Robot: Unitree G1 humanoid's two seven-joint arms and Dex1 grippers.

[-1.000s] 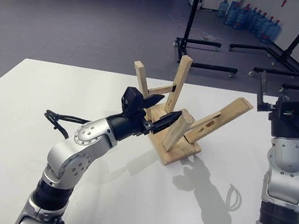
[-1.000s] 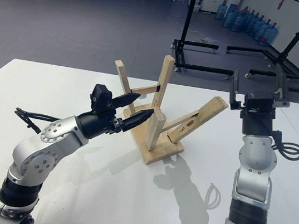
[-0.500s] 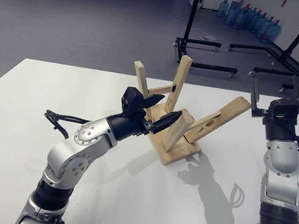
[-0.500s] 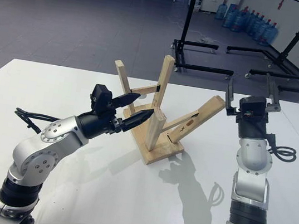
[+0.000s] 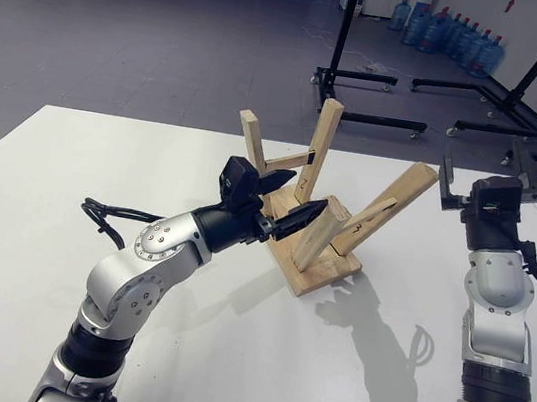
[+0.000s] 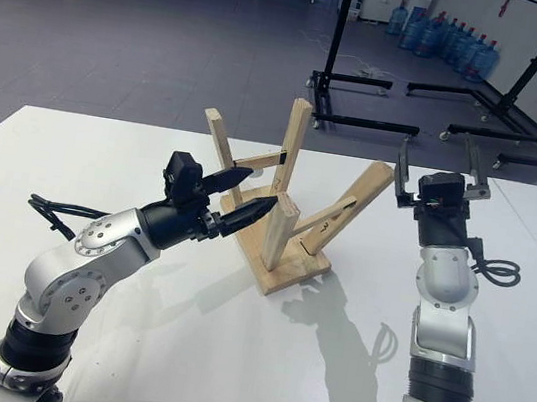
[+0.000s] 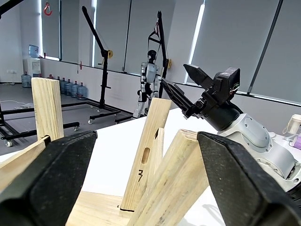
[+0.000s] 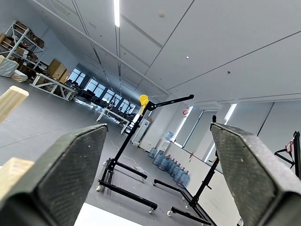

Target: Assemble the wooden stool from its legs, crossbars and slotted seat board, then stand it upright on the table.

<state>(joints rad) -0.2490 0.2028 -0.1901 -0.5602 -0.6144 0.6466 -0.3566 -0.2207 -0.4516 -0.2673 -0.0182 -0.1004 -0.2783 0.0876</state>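
**Stool inverted mid-worktop, both grippers open and empty**

Left gripper (image 5: 302, 192) is at the stool's (image 5: 343, 243) left side, above the white worktop (image 5: 22, 225). Its fingers (image 5: 305, 212) are spread wide and grip nothing. The lower tip is right at the top of the near leg (image 5: 316, 236); contact unclear. In the left wrist view that leg sits in the gap between them.

Stool is upside down: seat board (image 5: 317, 279) on the worktop, four legs up. Far-left leg (image 5: 252, 143) and tall far leg (image 5: 323, 149) are joined by a crossbar (image 5: 290, 161). Right leg (image 5: 389, 209), marked 3, leans out to the right.

Right gripper (image 5: 482, 162) is raised just right of that leg's top, fingers (image 5: 445, 182) pointing up, spread, empty. Can't tell if it touches the leg.
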